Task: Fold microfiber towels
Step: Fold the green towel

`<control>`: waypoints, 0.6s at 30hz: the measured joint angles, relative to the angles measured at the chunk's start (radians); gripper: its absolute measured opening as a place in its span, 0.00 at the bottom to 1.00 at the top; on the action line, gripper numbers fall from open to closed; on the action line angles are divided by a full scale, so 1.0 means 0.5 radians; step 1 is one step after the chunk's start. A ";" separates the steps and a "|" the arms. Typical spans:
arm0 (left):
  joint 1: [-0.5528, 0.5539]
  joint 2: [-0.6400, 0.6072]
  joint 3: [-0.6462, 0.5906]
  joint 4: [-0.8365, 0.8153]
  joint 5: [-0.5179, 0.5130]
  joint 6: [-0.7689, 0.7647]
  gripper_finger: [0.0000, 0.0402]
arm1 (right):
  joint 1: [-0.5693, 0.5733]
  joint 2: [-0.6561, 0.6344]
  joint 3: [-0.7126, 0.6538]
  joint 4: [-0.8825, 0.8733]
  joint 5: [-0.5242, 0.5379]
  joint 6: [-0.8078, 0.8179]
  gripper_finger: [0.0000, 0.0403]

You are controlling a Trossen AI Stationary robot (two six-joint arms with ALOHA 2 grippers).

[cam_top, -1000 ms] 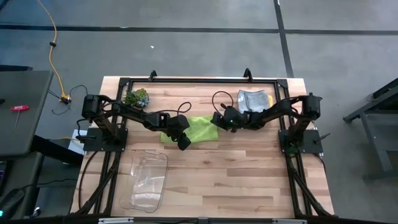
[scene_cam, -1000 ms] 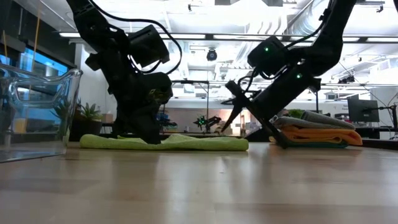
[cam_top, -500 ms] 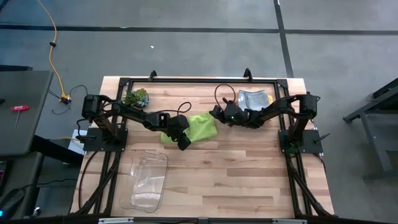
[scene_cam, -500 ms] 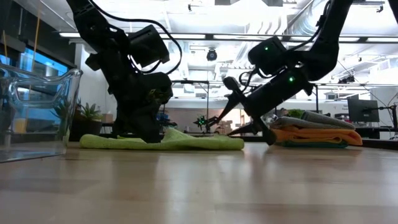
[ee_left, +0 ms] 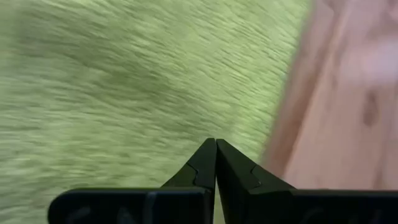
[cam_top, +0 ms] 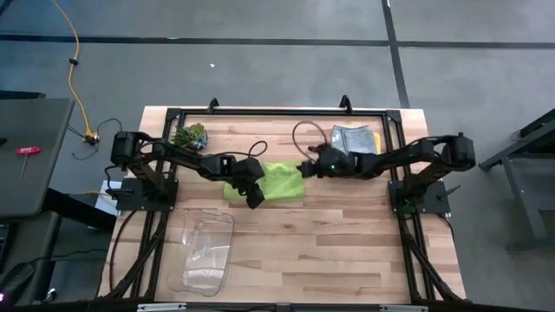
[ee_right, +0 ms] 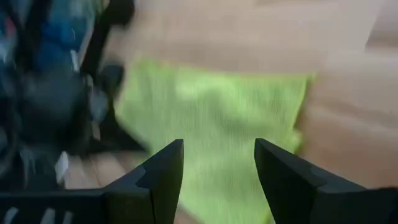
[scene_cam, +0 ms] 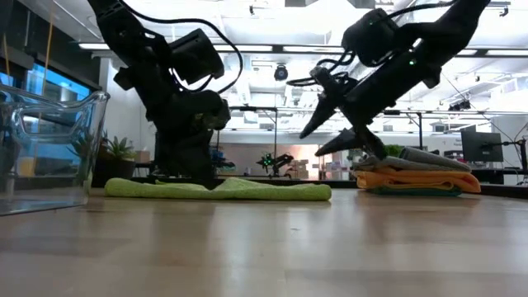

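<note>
A lime green towel (cam_top: pixel 277 179) lies flat on the table's middle; it also shows in the low view (scene_cam: pixel 247 190). My left gripper (cam_top: pixel 253 196) is shut and points down on the towel's near edge, left of its middle; the left wrist view shows its fingertips (ee_left: pixel 216 149) together over green cloth. My right gripper (scene_cam: pixel 330 136) is open and empty, raised above the towel's right edge (ee_right: pixel 219 155). The other towels, folded, lie in a stack (cam_top: pixel 352 139) at the far right, grey on top, orange and teal below (scene_cam: pixel 417 178). My left gripper presses its shut fingertips (scene_cam: pixel 206 180) down on the green towel's top (ee_left: pixel 186 118) near its near edge. It comes from above, pointing down. The towel lies flat on the table under it.
A clear plastic bin (cam_top: pixel 205 251) stands at the near left, and it is large at the left of the low view (scene_cam: pixel 45 148). A small spiky green plant (cam_top: pixel 189 136) is at the far left. Bare wood lies toward the near right.
My right gripper has risen from the table beside the towel's right edge, tipping from pointing steeply down to a shallower downward slant, and stays open. A low hump in the green towel still shows.
</note>
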 joint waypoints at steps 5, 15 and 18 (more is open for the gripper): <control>0.056 -0.081 -0.001 -0.008 -0.104 -0.063 0.00 | 0.160 -0.008 0.000 -0.132 0.016 -0.136 0.47; -0.058 0.067 0.225 0.059 -0.184 -0.105 0.00 | 0.182 -0.471 -0.001 -0.321 0.423 -0.381 0.47; -0.110 0.248 0.393 0.054 -0.306 -0.084 0.00 | 0.141 -0.609 0.002 -0.434 0.438 -0.388 0.47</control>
